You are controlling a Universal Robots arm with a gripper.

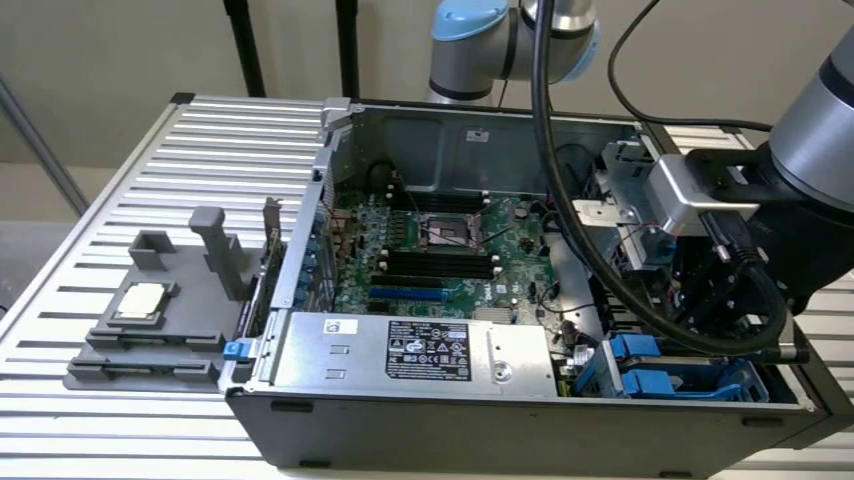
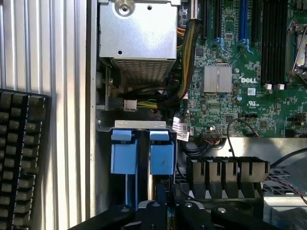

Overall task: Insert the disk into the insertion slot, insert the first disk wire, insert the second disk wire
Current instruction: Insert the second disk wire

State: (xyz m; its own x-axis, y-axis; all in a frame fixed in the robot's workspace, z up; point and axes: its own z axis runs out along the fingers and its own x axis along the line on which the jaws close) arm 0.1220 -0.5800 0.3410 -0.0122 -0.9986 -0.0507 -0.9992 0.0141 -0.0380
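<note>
The pincer point(image 2: 160, 211) hangs low over the blue-fitted drive cage at the near right corner of the open computer case point(image 1: 400, 120) on the table point(image 1: 80, 420); whether its fingers grip anything I cannot tell. The main risk, as I judge it, is snagging: black cables point(image 1: 587, 230) loop close to the arm, and a skewed approach could jam the disk against the sheet-metal edge. The insertion slot point(image 2: 141, 153) shows two bright blue fittings side by side, just beside the silver power-supply box point(image 2: 138, 38).
</note>
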